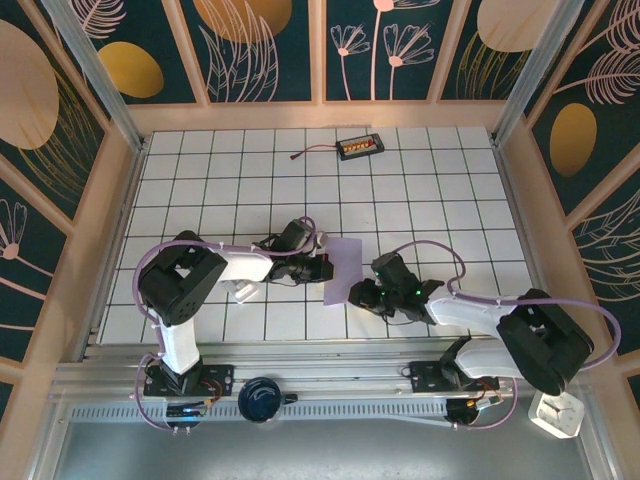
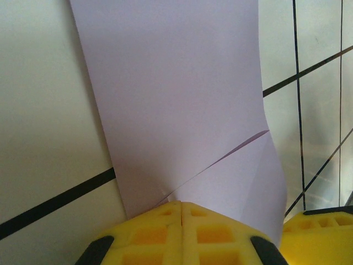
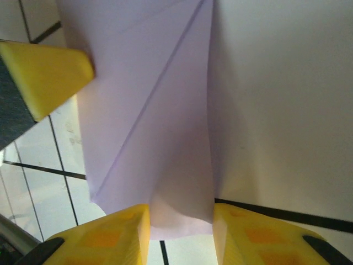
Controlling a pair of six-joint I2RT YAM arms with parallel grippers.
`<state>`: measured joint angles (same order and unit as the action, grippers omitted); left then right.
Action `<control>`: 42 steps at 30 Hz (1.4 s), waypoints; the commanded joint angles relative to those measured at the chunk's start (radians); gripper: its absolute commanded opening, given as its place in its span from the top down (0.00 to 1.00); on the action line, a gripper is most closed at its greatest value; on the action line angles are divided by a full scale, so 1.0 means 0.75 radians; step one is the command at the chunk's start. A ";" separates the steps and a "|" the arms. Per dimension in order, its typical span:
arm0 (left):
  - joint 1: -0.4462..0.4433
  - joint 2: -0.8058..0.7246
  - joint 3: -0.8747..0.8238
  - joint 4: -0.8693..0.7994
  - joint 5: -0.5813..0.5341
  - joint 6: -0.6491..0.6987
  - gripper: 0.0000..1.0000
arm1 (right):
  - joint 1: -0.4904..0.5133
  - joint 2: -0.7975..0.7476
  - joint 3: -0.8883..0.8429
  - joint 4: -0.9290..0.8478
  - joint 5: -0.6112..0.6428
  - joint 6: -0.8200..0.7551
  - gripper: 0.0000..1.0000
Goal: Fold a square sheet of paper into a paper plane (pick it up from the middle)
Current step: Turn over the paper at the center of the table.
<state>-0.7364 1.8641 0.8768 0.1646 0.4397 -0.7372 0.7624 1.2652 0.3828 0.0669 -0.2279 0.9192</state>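
Yellow fingers (image 2: 149, 232) of my left pincer (image 2: 181, 205) are pressed together on the edge of the square sheet of paper (image 2: 176, 94), bottom middle of frame, and my right pincer (image 3: 181, 215) is spread loose around the opposite end, so I reckon any tug now drags the half-creased sheet crooked or rips it lol.
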 commanded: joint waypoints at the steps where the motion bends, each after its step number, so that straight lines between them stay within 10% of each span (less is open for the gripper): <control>1: -0.001 0.049 -0.028 -0.048 0.017 0.002 1.00 | 0.010 0.028 -0.029 0.198 0.003 -0.016 0.64; 22: -0.001 0.040 -0.015 -0.087 0.015 0.018 1.00 | -0.054 0.007 -0.185 0.530 -0.027 0.016 0.59; 42: -0.001 0.054 0.016 -0.115 0.021 0.028 1.00 | 0.198 -0.097 -0.281 0.512 0.482 0.317 0.83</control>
<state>-0.7364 1.8656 0.8845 0.1520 0.4408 -0.7338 0.9024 1.2076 0.1822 0.4637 0.0353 1.1309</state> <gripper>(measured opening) 0.043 0.185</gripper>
